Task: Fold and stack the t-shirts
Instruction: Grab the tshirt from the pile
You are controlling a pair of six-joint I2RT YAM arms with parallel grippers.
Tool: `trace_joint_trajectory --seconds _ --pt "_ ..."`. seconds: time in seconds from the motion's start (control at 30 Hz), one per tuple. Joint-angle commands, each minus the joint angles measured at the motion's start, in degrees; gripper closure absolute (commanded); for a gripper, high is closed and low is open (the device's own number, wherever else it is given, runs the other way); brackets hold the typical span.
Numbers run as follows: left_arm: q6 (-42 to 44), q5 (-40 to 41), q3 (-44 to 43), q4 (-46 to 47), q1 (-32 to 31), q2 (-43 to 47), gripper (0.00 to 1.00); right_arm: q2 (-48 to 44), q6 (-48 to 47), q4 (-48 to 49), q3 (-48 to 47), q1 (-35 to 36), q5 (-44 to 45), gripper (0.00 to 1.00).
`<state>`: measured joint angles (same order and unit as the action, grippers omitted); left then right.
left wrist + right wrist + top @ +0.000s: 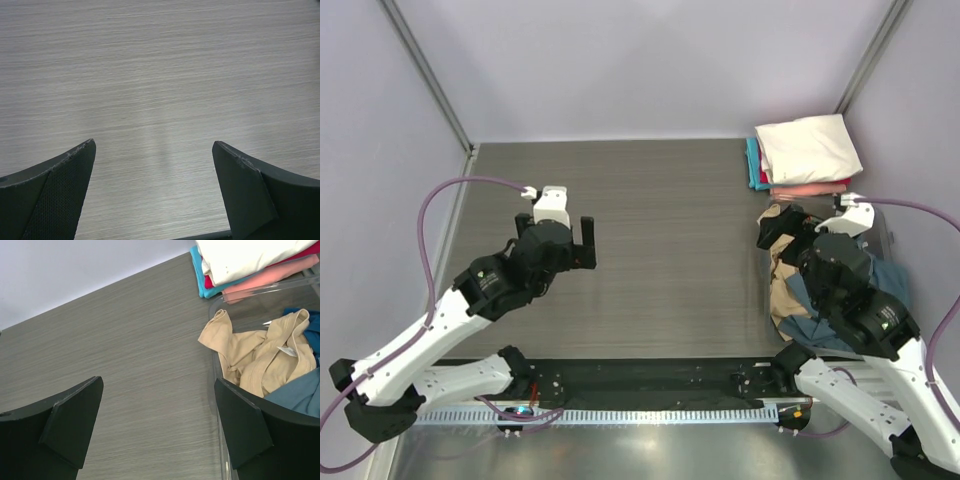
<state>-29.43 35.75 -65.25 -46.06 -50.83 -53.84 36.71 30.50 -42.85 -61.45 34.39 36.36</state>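
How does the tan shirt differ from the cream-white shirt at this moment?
The tan shirt lies crumpled and unfolded; the cream-white shirt is folded flat. The tan shirt sits in the clear bin beside blue shirts; the cream-white shirt tops the folded stack on the table. Both are plain, light-coloured cloth at the table's right side.

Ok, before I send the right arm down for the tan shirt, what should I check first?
1. Right gripper open: ok, jaws wide apart, nothing held.
2. Right gripper centred over the tan t-shirt: not ok, the shirt sits to one side of the gap.
3. The tan t-shirt on top in the clear bin: ok.
4. The tan t-shirt free of the slate blue t-shirt: cannot tell, they overlap.
5. Left gripper open and empty: ok.
6. Table middle bare for folding: ok.
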Motion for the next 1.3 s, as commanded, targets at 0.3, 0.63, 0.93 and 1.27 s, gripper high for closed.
trace_joint_trajectory --seconds 0.3,0.63,0.93,1.27 --pt "6.5 -5.9 9.7 8.2 0.3 7.0 0.00 9.0 4.5 -11.8 0.2 -2.1 15.1 0.00" --pt "6.6 -2.9 8.7 4.8 0.4 4.5 0.01 29.7 -7.6 -4.4 -0.2 -46.5 -25.5 0.00" --pt "6.8 -2.1 9.3 4.7 0.4 4.8 0.02 42.4 -4.0 2.4 -2.7 -48.3 -22.2 0.02" --pt "6.8 -0.9 9.5 4.5 0.5 4.1 0.01 52.1 -5.1 11.1 -0.3 -51.2 -23.8 0.26"
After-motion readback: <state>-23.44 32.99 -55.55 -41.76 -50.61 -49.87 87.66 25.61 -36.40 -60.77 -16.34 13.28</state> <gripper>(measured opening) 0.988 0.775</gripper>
